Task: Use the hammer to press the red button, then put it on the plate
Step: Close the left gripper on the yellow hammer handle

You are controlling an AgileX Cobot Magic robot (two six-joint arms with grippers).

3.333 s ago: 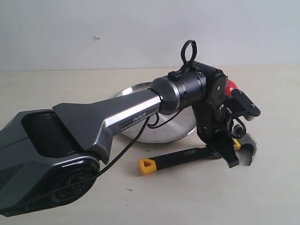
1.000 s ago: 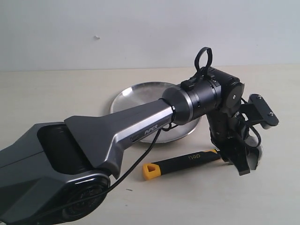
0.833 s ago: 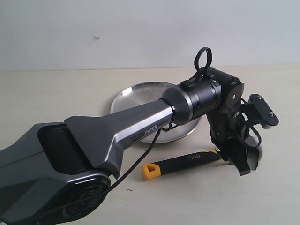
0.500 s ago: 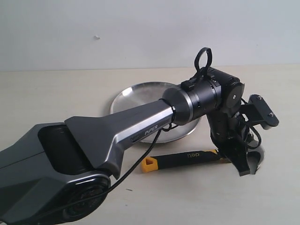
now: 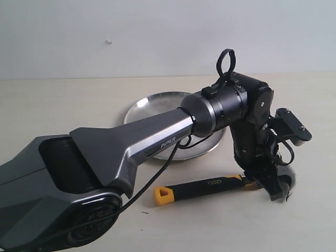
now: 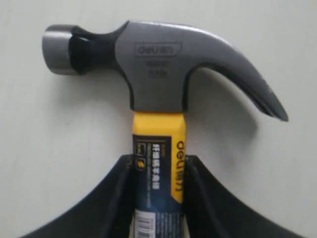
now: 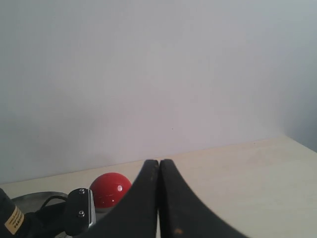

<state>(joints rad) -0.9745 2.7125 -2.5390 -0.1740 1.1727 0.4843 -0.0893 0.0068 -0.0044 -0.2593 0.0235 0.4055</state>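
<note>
Find the left gripper (image 6: 158,166) in the left wrist view; its two black fingers (image 6: 121,193) press against opposite sides of the hammer (image 6: 158,74), pinching the yellow neck just below the dark steel head; the printed label on the neck sits between them. The pale table (image 5: 52,105) lies behind the head; whether the hammer rests on it or hangs just above it, you cannot tell.

In the exterior view the hammer lies along the near side of the plate (image 5: 152,107), close to its rim but apart from it; the yellow end of the handle points to the left of that view; the head is at the right, mostly hidden behind the gripper. The left arm (image 5: 157,136) reaches across the plate and covers part of it.

Check the right gripper (image 7: 159,166) in the right wrist view; its fingers are pressed together tip to tip and carry nothing. Beyond them you see the red button (image 7: 110,188), near the plate's rim, before a plain wall (image 7: 158,74); in the exterior view the button is hidden.
</note>
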